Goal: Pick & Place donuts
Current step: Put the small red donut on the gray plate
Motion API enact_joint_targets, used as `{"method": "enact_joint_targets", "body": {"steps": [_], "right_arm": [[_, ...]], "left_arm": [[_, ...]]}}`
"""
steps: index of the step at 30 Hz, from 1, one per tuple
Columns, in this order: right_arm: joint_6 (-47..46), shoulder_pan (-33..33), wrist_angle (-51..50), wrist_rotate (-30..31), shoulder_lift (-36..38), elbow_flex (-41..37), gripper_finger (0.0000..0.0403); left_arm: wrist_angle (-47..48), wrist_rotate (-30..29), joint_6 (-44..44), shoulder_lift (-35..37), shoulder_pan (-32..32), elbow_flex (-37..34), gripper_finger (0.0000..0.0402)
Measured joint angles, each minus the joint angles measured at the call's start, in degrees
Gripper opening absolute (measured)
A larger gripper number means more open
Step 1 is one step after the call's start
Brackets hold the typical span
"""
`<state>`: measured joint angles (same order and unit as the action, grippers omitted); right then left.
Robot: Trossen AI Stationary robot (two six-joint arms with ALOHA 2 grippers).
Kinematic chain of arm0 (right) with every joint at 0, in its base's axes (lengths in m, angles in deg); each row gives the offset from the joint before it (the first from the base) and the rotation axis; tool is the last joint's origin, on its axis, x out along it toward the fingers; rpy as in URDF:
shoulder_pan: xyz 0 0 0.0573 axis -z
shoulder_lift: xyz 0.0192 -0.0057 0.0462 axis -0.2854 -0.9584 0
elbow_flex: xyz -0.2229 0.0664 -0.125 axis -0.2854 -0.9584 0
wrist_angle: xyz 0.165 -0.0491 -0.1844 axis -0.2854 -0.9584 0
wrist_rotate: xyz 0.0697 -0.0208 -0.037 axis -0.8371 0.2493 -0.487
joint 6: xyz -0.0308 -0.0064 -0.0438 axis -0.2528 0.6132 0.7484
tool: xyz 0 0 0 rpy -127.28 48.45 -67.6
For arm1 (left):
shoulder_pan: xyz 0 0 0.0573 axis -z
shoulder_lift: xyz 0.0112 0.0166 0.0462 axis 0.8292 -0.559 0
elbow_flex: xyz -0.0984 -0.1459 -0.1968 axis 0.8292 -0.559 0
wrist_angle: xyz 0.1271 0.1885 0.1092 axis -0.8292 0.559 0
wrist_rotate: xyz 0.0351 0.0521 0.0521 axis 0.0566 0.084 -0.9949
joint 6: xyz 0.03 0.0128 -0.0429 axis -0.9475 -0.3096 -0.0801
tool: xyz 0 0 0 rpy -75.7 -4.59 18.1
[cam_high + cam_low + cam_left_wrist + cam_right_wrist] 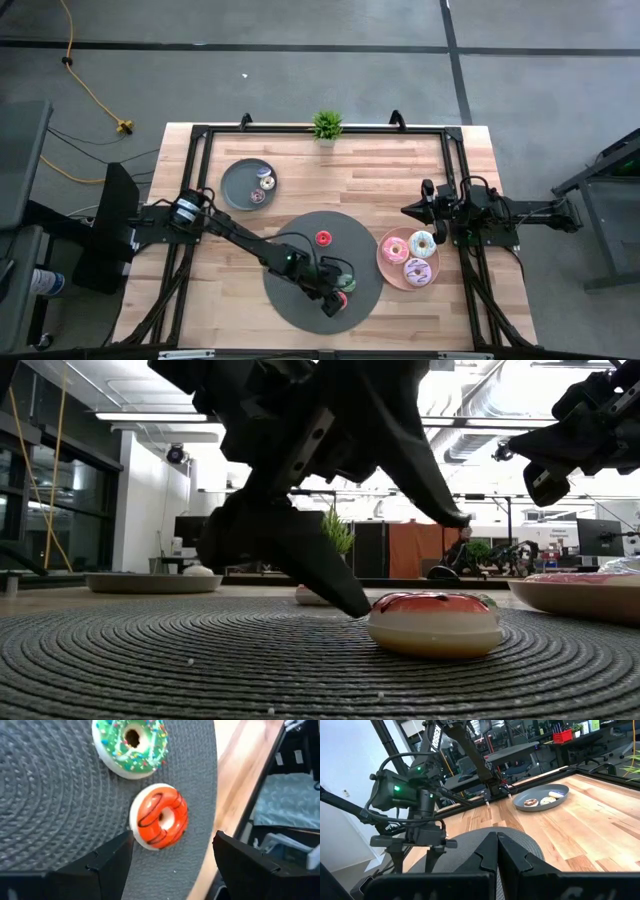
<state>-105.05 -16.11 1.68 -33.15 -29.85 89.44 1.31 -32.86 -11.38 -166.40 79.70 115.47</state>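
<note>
Pincer (pixel 172 855) on your left arm is hanging spread around the red donut (pixel 159 816); closing off-centre, you risk flicking it off the mat (pixel 55 800).

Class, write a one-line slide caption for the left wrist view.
Open left gripper straddling a red-frosted donut lying beside a green sprinkled donut on the dark woven mat.

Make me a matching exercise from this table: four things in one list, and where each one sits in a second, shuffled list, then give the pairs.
Things:
1. green donut
2. pink frosted donut
3. potted plant
4. left gripper

Places or states:
A. far edge of the table
B. on the round grey mat
C. open over the red donut
D. on the pink plate

Pairs: 1-B, 2-D, 3-A, 4-C
</note>
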Motion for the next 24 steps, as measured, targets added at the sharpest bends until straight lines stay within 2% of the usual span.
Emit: {"method": "enact_joint_targets", "body": {"steps": [24], "right_arm": [[0.02,-0.01,-0.02,0.0,0.04,0.0,0.0]], "left_arm": [[1.08,-1.84,1.36,-0.02,-0.02,0.0,0.0264]]}}
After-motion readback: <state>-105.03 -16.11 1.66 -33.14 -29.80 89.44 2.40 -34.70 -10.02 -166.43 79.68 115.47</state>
